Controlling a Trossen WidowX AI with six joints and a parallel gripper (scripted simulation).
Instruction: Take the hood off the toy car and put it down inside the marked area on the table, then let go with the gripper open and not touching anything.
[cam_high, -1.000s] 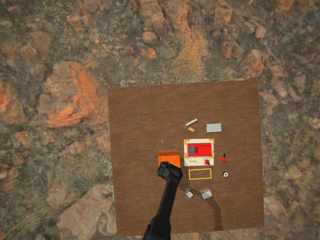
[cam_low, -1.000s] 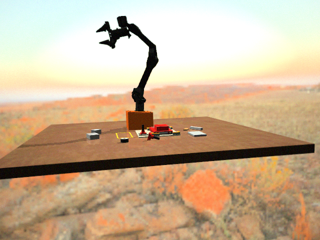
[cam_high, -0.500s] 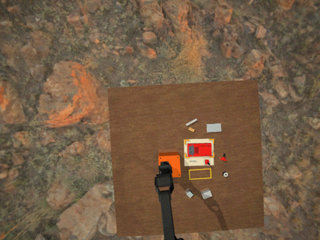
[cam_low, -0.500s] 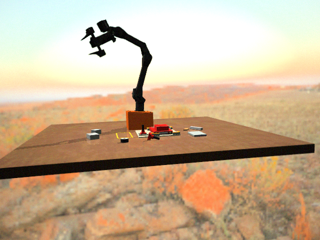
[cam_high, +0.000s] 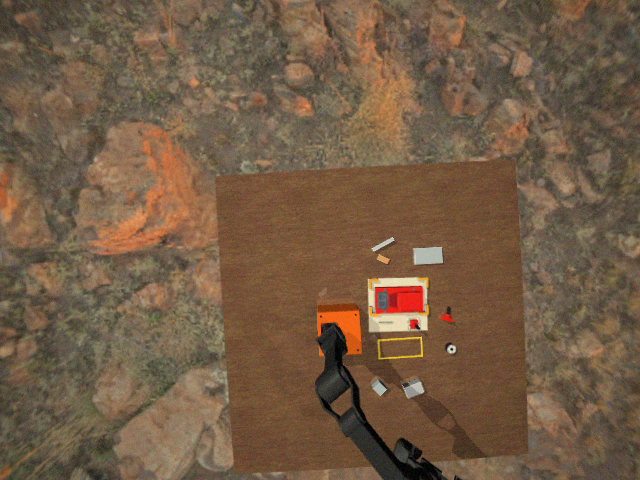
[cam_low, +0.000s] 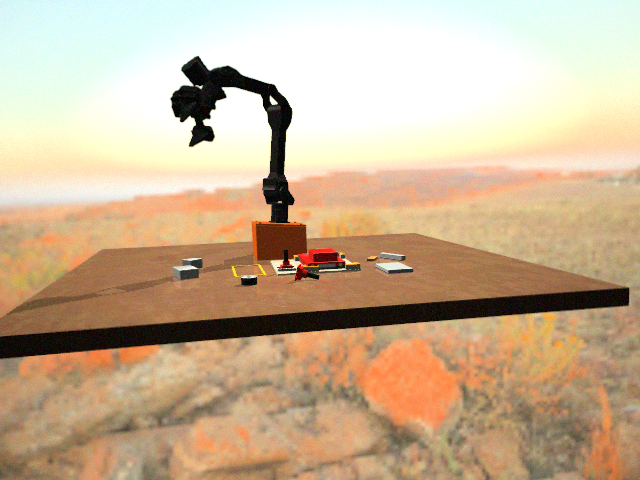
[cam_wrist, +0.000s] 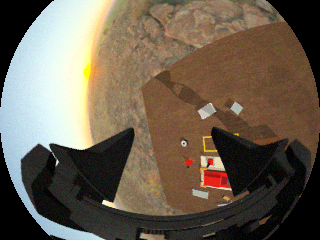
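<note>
Table (cam_high: 268, 232) (cam_low: 465, 284) (cam_wrist: 260, 65) edge nearest me, then a black-and-white wheel (cam_high: 451, 344) (cam_low: 248, 281) (cam_wrist: 184, 140) lying flat, with a red-and-black piece (cam_high: 447, 316) (cam_low: 301, 273) (cam_wrist: 188, 162) tipped over near it. Off to the left of my view are two grey blocks, the larger (cam_high: 413, 388) (cam_low: 186, 272) (cam_wrist: 206, 111) in front of the smaller (cam_high: 378, 386) (cam_low: 192, 261) (cam_wrist: 236, 108). The yellow outline (cam_high: 400, 357) (cam_low: 233, 269) (cam_wrist: 203, 144) marks its patch just beside the cream board (cam_high: 398, 332) (cam_wrist: 204, 159). On that board sits the red toy car (cam_high: 408, 299) (cam_low: 323, 256) (cam_wrist: 216, 178); I can't pick its hood out as a separate part, though the raised red body is there on the board, outside the outline. A flat grey plate (cam_high: 428, 255) (cam_low: 393, 268) (cam_wrist: 200, 193) lies near the car. Farther back, the black arm (cam_high: 367, 434) (cam_low: 279, 139) rises from an orange base (cam_high: 354, 335) (cam_low: 279, 242). Its gripper (cam_low: 187, 131) (cam_wrist: 174, 131) hangs high above the table, jaws spread about as wide as they go, nothing between them, touching nothing. Rocky ground lies beyond.
</note>
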